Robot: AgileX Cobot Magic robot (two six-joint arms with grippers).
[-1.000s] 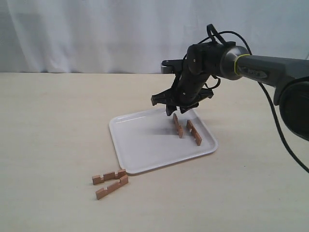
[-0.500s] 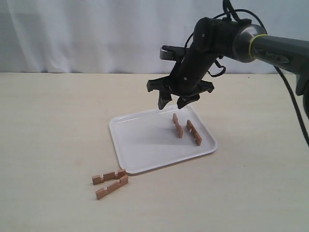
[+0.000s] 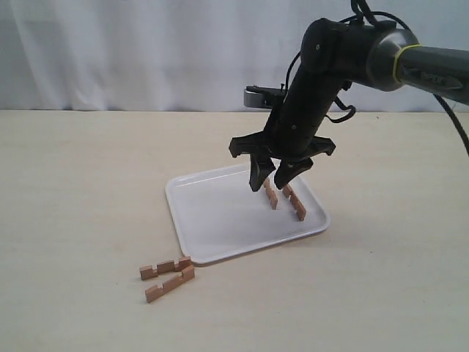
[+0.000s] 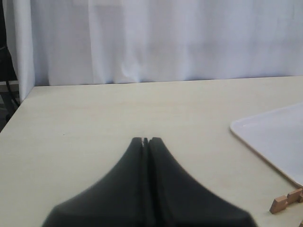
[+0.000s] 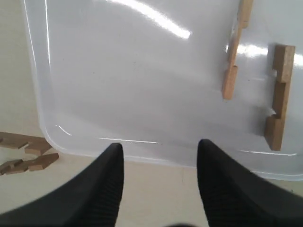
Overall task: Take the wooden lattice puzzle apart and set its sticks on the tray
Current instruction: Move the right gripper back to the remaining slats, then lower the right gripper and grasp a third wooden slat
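Observation:
No "#" grid shows; the sticks lie apart. Two sticks (image 3: 271, 196) (image 3: 294, 201) rest on the right part of the white tray (image 3: 220, 213). Two more sticks (image 3: 165, 268) (image 3: 169, 284) lie on the table just off the tray's near left corner. My right gripper (image 3: 270, 178) hangs open and empty above the tray, pointing down near the two tray sticks. The right wrist view shows the gripper (image 5: 161, 146), the tray (image 5: 132, 85) and the sticks (image 5: 229, 82) (image 5: 282, 61). My left gripper (image 4: 146, 140) is shut and empty over bare table, out of the exterior view.
A white curtain (image 3: 146, 51) backs the beige table (image 3: 88, 183). In the left wrist view the tray's corner (image 4: 279, 137) and one stick's end (image 4: 286, 201) show to one side. The table's edge (image 4: 21, 101) runs by the curtain.
The right gripper rose and swung slightly left, then came down again over the tray, its arm now more upright. The four sticks have stayed put.

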